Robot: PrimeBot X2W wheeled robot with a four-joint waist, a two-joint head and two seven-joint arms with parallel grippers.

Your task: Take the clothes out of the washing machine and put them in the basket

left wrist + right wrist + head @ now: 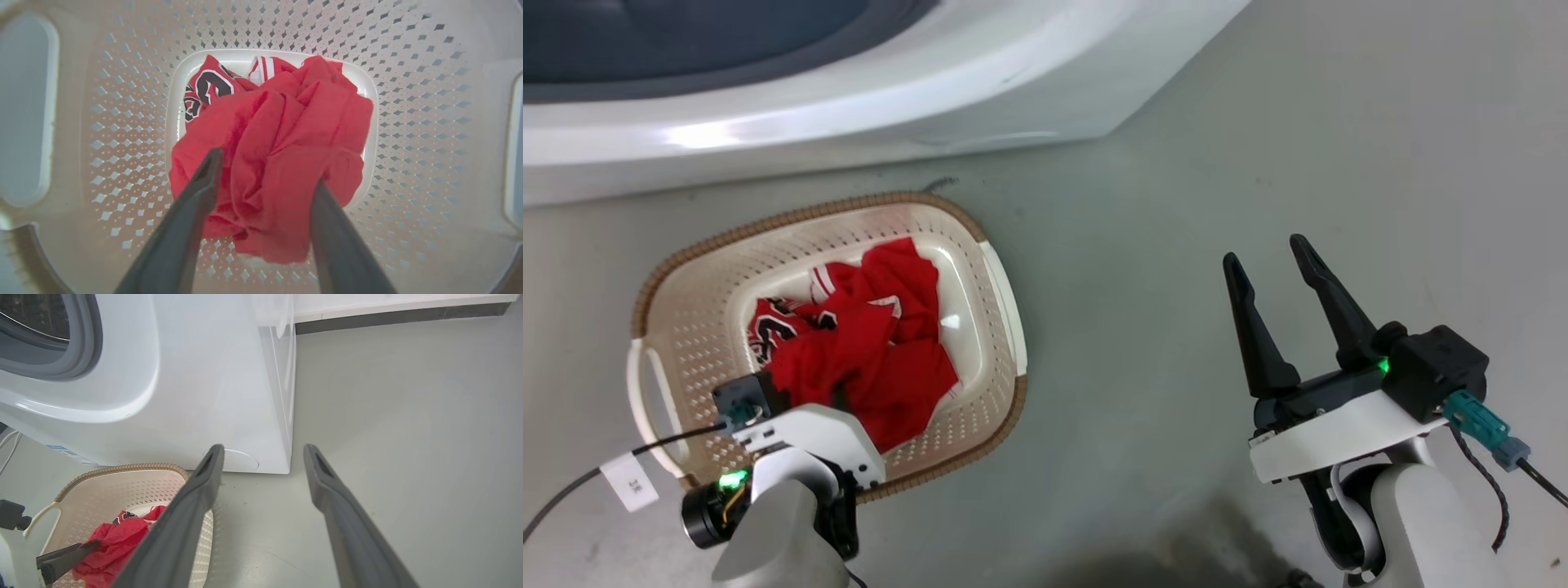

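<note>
Currently, the left gripper [265,169] is spread wide astride the clothes [874,351], clamping nothing. These lie in the basket [809,211], left of centre. The washing machine [849,106] spans the top, and whether anything remains in its drum cannot be told. At lower right, the right gripper [1266,249] is parted and empty. Judged: this load is delivered.

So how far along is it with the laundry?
Red clothes lie in the basket. The left gripper is down among them, fingers apart, not clamping. The right gripper hangs open over the floor. The drum of the washing machine barely shows, so I cannot tell whether more remains.
</note>
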